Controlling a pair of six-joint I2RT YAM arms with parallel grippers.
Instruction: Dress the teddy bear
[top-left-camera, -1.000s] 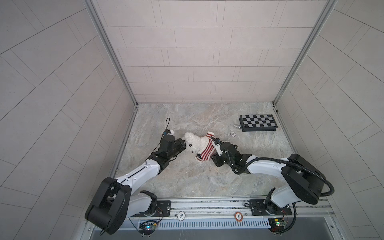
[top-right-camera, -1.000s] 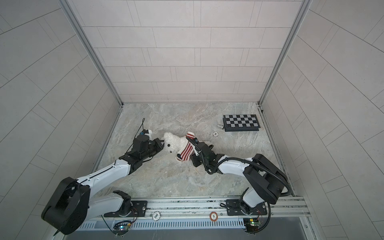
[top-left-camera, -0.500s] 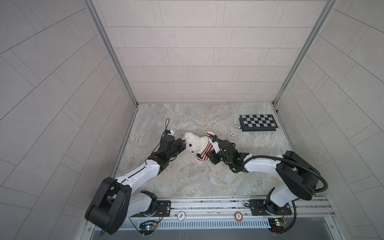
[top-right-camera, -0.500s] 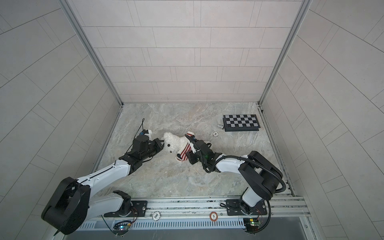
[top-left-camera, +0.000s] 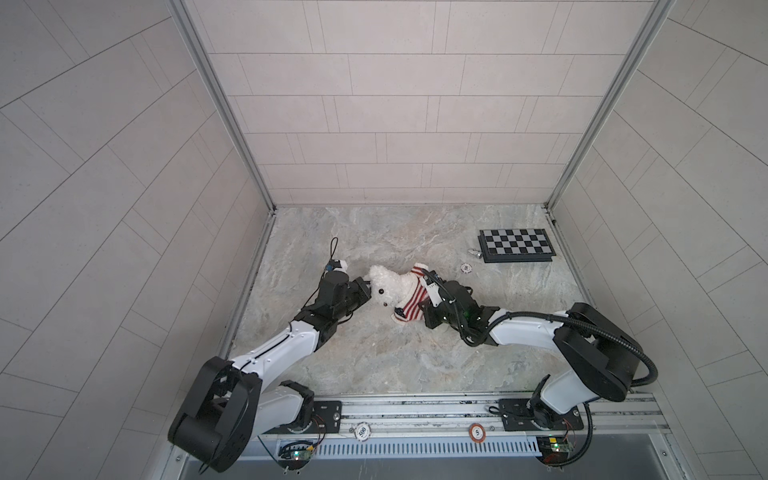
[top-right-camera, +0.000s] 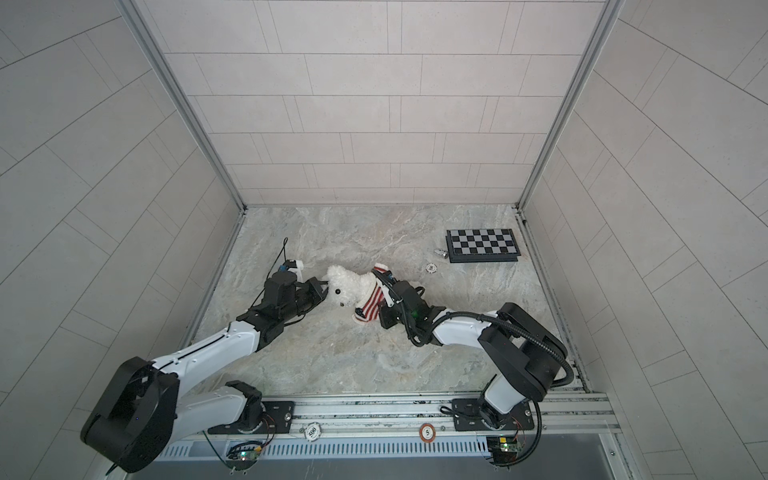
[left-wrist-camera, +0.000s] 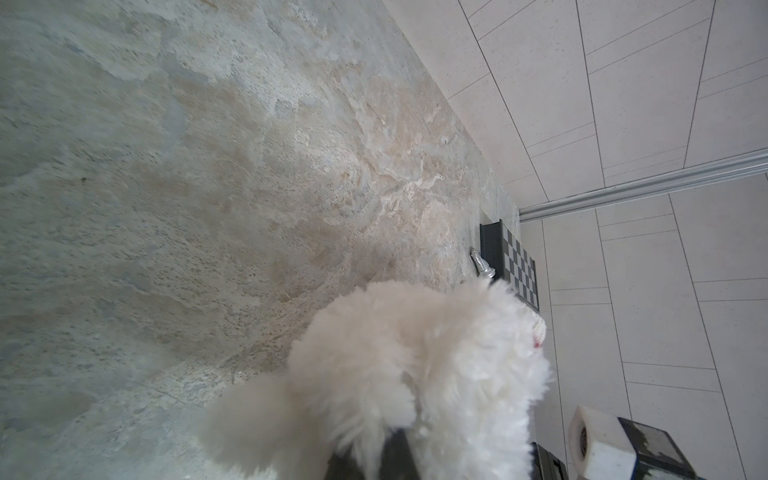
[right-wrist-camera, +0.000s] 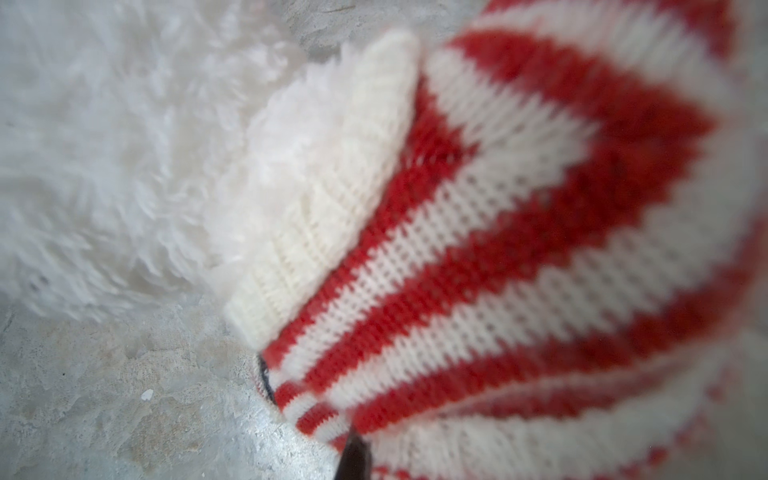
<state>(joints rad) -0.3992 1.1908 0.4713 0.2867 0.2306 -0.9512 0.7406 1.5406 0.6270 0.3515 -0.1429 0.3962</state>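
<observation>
Right gripper clamps sweater; teddy bear torso inside.

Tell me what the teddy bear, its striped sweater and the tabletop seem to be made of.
The teddy bear: plush synthetic-looking fur, white, matte; long shaggy fibres show in the wrist views. The sweater: knit yarn, red and white stripes, ribbed cream cuff; stitch rows are visible. The tabletop: looks like stone or a stone-print laminate, mottled grey-beige veining, faint sheen; cannot tell which.
</observation>
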